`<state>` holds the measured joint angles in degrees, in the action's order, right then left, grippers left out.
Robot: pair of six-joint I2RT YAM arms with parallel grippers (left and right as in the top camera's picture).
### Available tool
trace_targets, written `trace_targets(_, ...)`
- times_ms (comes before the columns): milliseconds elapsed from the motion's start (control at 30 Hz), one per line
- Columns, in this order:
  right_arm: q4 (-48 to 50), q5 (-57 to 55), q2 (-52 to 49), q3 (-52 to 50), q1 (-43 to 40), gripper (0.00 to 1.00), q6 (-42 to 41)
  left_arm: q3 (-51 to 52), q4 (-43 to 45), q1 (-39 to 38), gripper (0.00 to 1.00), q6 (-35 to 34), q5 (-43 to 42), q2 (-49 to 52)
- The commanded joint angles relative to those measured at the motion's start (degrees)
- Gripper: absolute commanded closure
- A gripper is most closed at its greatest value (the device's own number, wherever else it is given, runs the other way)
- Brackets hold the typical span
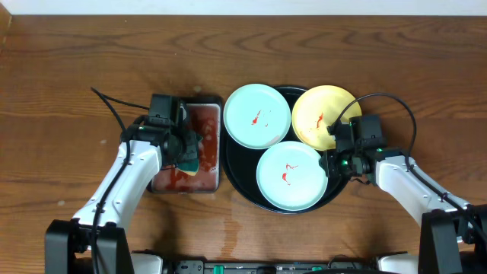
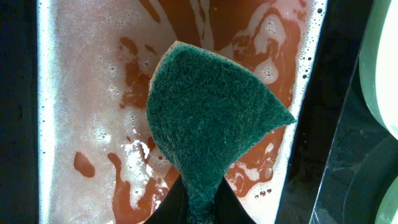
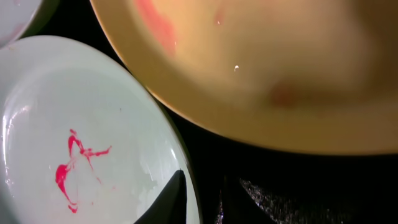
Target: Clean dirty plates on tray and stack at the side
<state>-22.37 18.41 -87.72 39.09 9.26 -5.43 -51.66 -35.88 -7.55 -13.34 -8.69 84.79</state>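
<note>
Now left gripper (image 1: 189, 155) clamps green sponge (image 2: 211, 118) over soapy red sponge tray (image 2: 81, 93); right gripper (image 1: 332, 141) at near aqua plate rim, not yet gripping.

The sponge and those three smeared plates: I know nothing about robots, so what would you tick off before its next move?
1. Sponge held: ok. The left hand pinches the green sponge over the sponge tray.
2. Washing liquid: ok. The sponge tray holds reddish, foamy liquid.
3. Plates on the black tray: ok. The far aqua plate, near aqua plate and yellow plate are all on it.
4. Plates clean: not ok. Each shows red smears.
5. Right hand gripping the near aqua plate: not yet. It is at that plate's rim, but it is still part open.
</note>
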Motion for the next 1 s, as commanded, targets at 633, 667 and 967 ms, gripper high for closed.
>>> trace_targets(633,-0.39,0.9,-0.15,-0.92,2.05,0.99,0.13,0.42,6.29,0.07,0.92,-0.39,0.09,-5.92)
trace_targets(667,-0.33,0.9,-0.15,-0.92,2.05,0.99,0.13,0.42,7.17,0.07,0.93,-0.83,0.09,-6.25)
trace_targets(967,-0.11,0.9,-0.15,-0.92,2.05,0.99,0.13,0.42,13.55,0.07,0.93,-4.61,0.15,-12.68)
